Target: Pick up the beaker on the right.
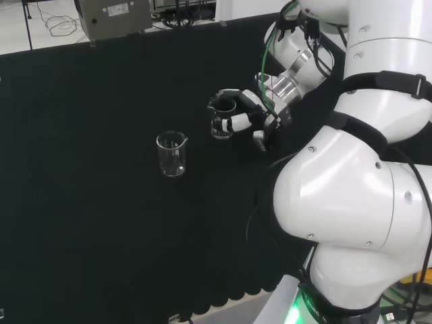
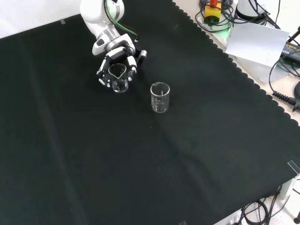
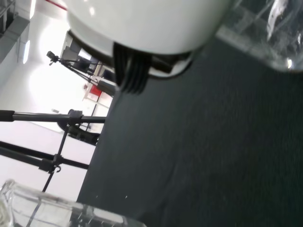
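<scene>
Held beaker: a small clear beaker [image 1: 221, 125] sits inside the hand's grasp; in the front view [image 2: 119, 78] it shows upright, its rim and spout facing the camera, in the upper left part of the cloth.
Contact with cloth: cannot tell whether its base touches the cloth or hangs just above it.
Hand: the black and white hand [image 1: 244, 119] has its fingers curled round the small beaker — fingers wrap it from both sides in the front view [image 2: 118, 61], with white fingertips [image 2: 132, 71] beside the glass.
Arm: the white links fill the right of the head view; in the front view the arm comes down from the top edge to the hand.
Second beaker: a larger clear beaker [image 1: 172, 154] stands upright and alone on the cloth, empty as far as can be seen; in the head view it is left of and a little nearer than the held one, and in the front view [image 2: 160, 97] it stands right of and below the hand, near but apart from it.
Wrist view: clear glass [image 3: 270, 33] close beside a blurred white part of the hand [image 3: 142, 23] — more clear glass [image 3: 42, 210] at the opposite edge.
Bench: black cloth [image 2: 140, 164] with a scalloped edge covers it.
</scene>
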